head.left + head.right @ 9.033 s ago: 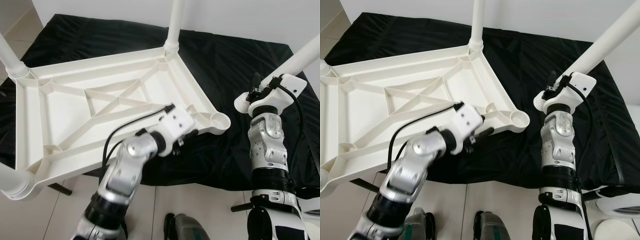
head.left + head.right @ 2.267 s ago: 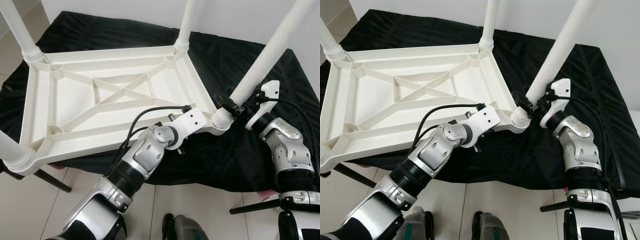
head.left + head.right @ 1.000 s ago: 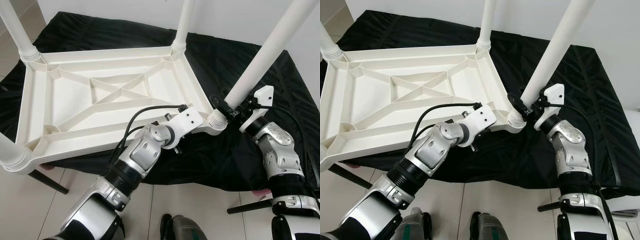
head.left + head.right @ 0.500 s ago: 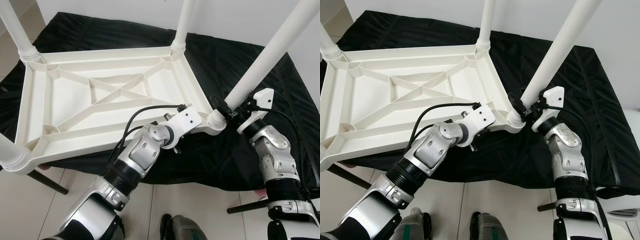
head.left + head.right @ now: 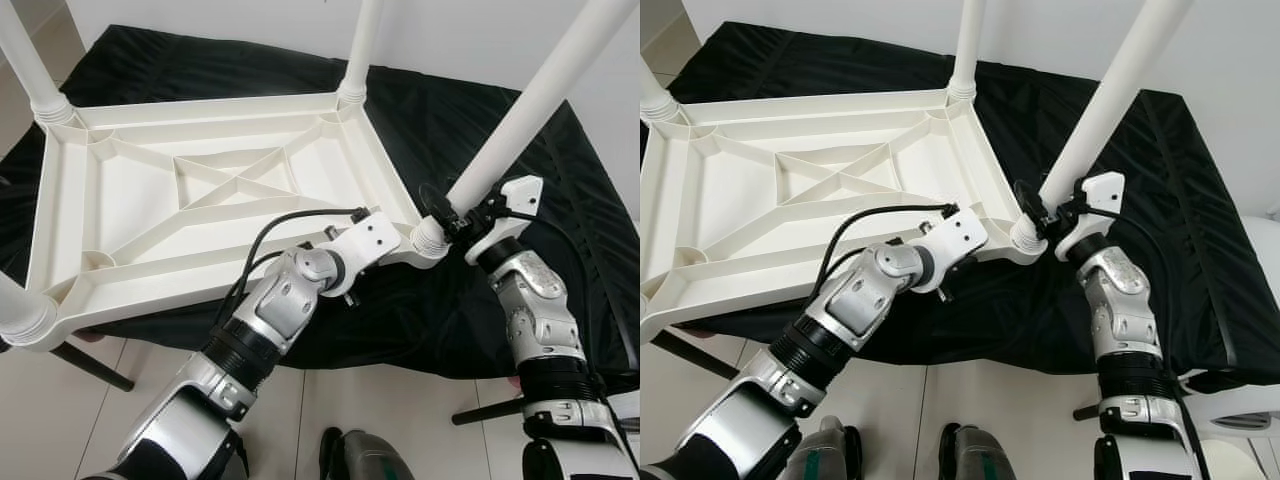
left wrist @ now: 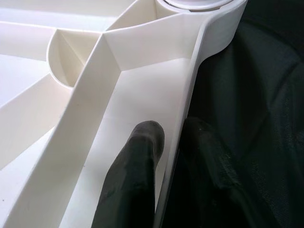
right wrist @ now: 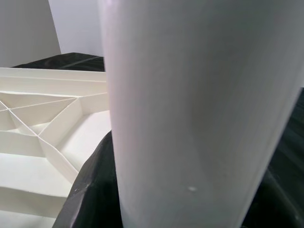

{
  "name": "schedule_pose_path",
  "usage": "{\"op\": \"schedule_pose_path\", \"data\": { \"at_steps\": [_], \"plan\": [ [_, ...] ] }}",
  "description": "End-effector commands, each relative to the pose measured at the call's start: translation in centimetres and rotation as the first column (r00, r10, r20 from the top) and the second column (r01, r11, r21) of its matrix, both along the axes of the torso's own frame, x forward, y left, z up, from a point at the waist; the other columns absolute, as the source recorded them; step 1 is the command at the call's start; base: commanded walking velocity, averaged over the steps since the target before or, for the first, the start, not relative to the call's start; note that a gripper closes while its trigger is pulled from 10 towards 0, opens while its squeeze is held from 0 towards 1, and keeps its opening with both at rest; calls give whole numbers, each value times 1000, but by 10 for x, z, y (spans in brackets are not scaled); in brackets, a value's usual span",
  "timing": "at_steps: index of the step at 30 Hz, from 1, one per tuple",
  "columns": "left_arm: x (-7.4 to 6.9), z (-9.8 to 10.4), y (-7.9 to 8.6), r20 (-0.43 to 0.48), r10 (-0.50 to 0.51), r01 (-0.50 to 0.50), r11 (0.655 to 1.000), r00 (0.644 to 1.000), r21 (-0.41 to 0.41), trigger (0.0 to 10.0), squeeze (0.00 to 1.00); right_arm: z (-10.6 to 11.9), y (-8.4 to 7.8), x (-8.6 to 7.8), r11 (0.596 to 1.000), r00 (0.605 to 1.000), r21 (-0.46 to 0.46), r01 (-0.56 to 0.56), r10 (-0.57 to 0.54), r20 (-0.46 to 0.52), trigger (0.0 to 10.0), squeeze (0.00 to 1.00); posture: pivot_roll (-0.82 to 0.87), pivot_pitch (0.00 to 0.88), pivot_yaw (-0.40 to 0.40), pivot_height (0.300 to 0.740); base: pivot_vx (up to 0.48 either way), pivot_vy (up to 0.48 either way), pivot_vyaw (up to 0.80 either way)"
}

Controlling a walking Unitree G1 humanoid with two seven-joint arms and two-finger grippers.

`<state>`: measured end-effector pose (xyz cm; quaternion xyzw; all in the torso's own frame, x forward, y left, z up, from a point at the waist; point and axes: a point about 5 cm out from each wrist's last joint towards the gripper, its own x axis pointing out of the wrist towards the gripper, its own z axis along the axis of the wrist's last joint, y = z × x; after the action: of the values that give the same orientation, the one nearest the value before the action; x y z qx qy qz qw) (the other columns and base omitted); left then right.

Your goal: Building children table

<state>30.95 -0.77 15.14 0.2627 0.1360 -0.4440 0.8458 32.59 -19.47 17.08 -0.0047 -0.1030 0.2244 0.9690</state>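
Right gripper [image 5: 452, 218] — clamped around leg [image 5: 520, 118]

Upside-down table top [image 5: 200, 200] lies on a cloth [image 5: 480, 130], legs pointing up. Leg [image 5: 525, 110] sits in the corner socket at 3 o'clock, right tool [image 5: 452, 215] around its base. Left tool [image 6: 166, 142] pinches the rim just beside that corner, toward 6 o'clock.

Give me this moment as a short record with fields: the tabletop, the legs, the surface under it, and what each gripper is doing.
tabletop: white table top, upside down, ribbed underside up
surface: black cloth under it
legs: upright in corner sockets; near-right leg tilted
left gripper: pinching the tabletop's rim beside that corner, one finger on each side
right gripper: clamped around the tilted leg's lower end
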Motion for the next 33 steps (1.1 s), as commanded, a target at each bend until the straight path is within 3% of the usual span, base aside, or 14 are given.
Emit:
{"op": "schedule_pose_path", "data": {
  "at_steps": [1, 33],
  "plan": [
    [-2, 2, -4, 10, -13, 13, 1000, 1000, 3, 10000, 0, -26, 6, -3, 1000, 992, -3, -12, 12, -122, 10000, 0, 12, 112, -78, 740, 0, 0, 0],
    [-1, 5, -4, 14, -7, 7, 1000, 1000, -5, 10000, 0, -27, 18, -3, 988, 983, 29, 150, -147, -108, 10000, 0, 14, 114, -87, 740, 0, 0, 0]
  ]
}}
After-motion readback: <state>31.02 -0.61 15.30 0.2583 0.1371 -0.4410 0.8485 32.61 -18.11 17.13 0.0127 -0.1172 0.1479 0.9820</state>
